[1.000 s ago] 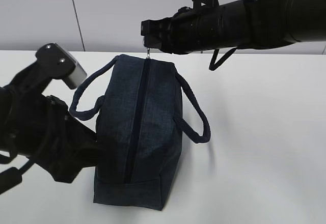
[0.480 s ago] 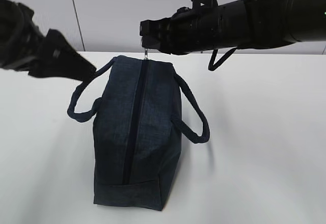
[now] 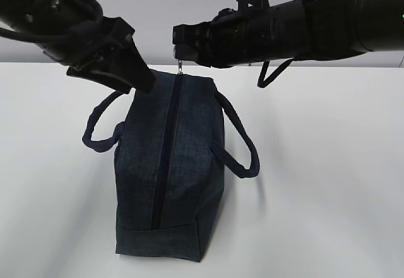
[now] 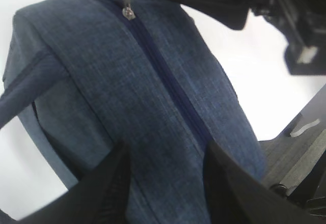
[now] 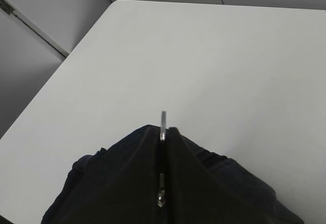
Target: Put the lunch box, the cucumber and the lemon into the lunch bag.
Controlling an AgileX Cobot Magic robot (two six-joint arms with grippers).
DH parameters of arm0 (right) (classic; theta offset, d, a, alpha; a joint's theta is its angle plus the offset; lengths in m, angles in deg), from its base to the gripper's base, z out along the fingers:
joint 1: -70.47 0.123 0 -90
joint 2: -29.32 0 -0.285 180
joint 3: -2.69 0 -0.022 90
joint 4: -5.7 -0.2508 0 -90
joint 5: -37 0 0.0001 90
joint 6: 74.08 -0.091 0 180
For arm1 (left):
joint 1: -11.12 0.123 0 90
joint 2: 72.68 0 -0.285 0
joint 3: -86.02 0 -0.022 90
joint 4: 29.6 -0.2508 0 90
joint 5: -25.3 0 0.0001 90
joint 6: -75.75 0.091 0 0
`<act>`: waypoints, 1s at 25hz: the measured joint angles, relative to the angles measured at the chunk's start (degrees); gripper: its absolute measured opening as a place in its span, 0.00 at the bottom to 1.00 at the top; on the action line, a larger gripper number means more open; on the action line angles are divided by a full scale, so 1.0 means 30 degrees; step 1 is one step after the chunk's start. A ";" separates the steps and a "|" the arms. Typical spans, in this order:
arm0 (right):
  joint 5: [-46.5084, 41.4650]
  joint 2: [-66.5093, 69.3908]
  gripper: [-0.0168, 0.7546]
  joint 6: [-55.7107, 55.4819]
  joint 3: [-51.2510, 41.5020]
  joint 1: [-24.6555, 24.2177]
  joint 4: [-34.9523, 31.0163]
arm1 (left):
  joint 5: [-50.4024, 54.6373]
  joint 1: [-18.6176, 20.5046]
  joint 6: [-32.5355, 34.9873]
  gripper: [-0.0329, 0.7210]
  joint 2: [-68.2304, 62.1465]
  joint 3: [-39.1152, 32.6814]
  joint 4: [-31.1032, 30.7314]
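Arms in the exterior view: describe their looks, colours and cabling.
Both arms are black. The right arm is a thick, matte, wrapped-looking tube with a loose black cable loop hanging beneath and a blocky pincer. The left arm is bulkier and angular, narrowing to flat dark fingers.

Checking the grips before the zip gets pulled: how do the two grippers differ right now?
The right gripper is shut on the zipper pull, while the left gripper has its jaws partway apart, straddling the lunch bag.
The right one holds a thin metal ring above the bag's far end; the left one spans the bag's fabric top.
Both are at the bag's far end.
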 joint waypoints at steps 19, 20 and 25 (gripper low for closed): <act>-0.0199 0.0000 0.02 0.0000 0.0000 0.0000 0.0000 | -0.0310 0.0044 -0.1722 0.36 -0.1822 0.0102 -0.0851; -0.0199 0.0000 0.02 0.0000 0.0000 0.0000 0.0000 | -0.0310 0.0044 -0.1752 0.29 -0.1822 0.0102 -0.1016; -0.0284 0.0000 0.02 0.0000 0.0000 0.0000 0.0000 | -0.0163 0.0044 -0.1666 0.05 -0.1822 0.0137 -0.2200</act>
